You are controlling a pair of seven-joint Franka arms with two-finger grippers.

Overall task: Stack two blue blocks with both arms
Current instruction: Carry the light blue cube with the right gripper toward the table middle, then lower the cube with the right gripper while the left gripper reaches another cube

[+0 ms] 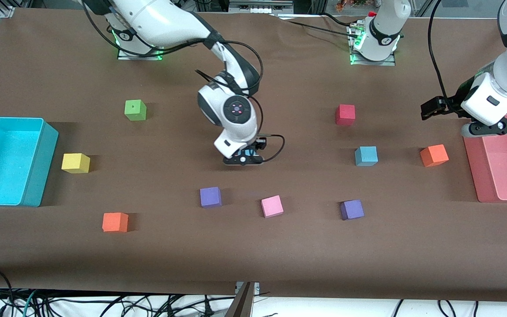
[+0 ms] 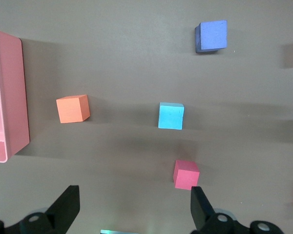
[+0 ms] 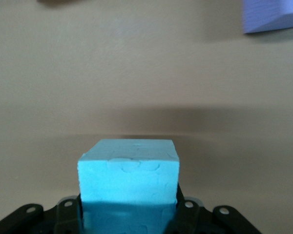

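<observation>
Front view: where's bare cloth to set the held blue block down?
Bare cloth: between green cube and red cube past the right arm; also the strip nearest the camera, below the purple cubes and pink cube. Crowded around the free blue block, orange cube and pink bin.

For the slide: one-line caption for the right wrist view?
Right hand shut on a blue block above the brown table, purple cube nearby.
</observation>
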